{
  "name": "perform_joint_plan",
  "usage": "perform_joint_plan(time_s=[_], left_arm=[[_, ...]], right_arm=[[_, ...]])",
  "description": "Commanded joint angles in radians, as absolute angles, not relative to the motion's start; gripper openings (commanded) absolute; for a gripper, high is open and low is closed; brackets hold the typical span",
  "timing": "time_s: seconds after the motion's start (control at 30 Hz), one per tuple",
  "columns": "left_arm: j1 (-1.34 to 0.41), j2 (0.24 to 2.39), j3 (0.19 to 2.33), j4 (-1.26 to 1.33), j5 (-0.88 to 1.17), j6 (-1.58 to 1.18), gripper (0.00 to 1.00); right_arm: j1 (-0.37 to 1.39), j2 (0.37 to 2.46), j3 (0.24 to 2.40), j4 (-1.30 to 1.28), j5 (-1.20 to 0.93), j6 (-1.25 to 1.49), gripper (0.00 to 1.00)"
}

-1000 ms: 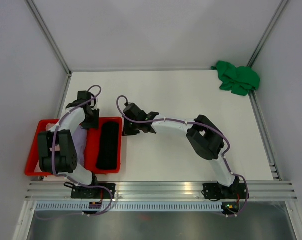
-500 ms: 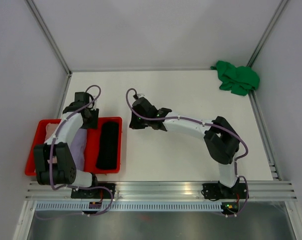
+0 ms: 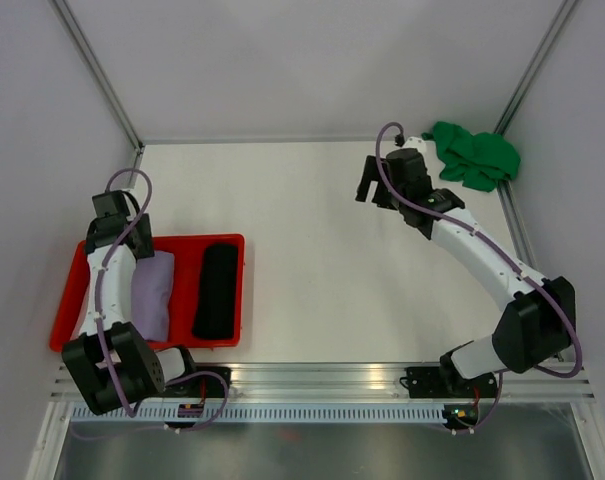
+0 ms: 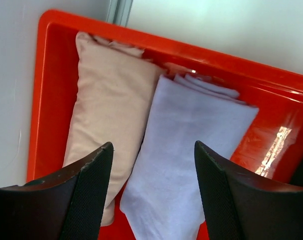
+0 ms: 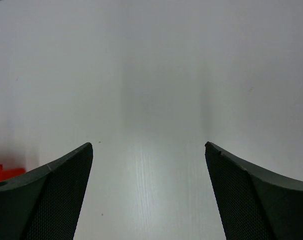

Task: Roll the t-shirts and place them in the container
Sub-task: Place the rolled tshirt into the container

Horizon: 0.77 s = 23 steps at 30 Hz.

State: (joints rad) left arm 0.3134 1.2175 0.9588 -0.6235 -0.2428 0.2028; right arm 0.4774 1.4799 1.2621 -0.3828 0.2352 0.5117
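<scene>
Three tees [image 3: 218, 290] lie in the tray [image 3: 182, 290] at left; another tee [image 3: 474, 155] lies far right.

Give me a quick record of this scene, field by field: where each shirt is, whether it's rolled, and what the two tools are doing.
tray: red plastic tray, left side of the white table
rolled, in tray: pale pink cloth tee, lavender cloth tee, black cloth tee, side by side
not rolled: bright green cloth tee, crumpled in the far right corner
left tool: open, empty, above the pink and lavender rolls
right tool: open, empty, over bare table near the green tee
</scene>
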Motion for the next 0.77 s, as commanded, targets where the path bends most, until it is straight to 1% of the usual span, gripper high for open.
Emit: perform_joint_plan(time_s=[0.0,0.03,0.1,0.2,0.3,0.57,0.73], left_arm=[[0.383,1.229,0.979,-0.644,-0.206,0.132,0.71],[0.406,1.255,0.998,-0.649,-0.195,0.12,0.74],[0.475,1.273,1.018,-0.652,-0.195,0.117,0.77],[0.521,1.279,1.034,-0.66,-0.19,0.115,0.78],[0.523,1.24,0.999,-0.663,-0.15,0.109,0.79],[0.522,1.206,0.968,-0.661,-0.147,0.118,0.81],[0.523,1.19,0.963,-0.664,-0.098,0.114,0.81]], right_arm=[[0.388,1.437,1.226,-0.434,0.244,0.46,0.98],[0.35,1.436,1.227,-0.449,0.251,0.447,0.98],[0.328,1.439,1.235,-0.465,0.27,0.436,0.98],[0.313,1.437,1.241,-0.472,0.275,0.42,0.98],[0.313,1.424,1.232,-0.465,0.288,0.442,0.98],[0.313,1.385,1.178,-0.453,0.304,0.443,0.98],[0.313,1.315,1.102,-0.365,0.313,0.423,0.98]])
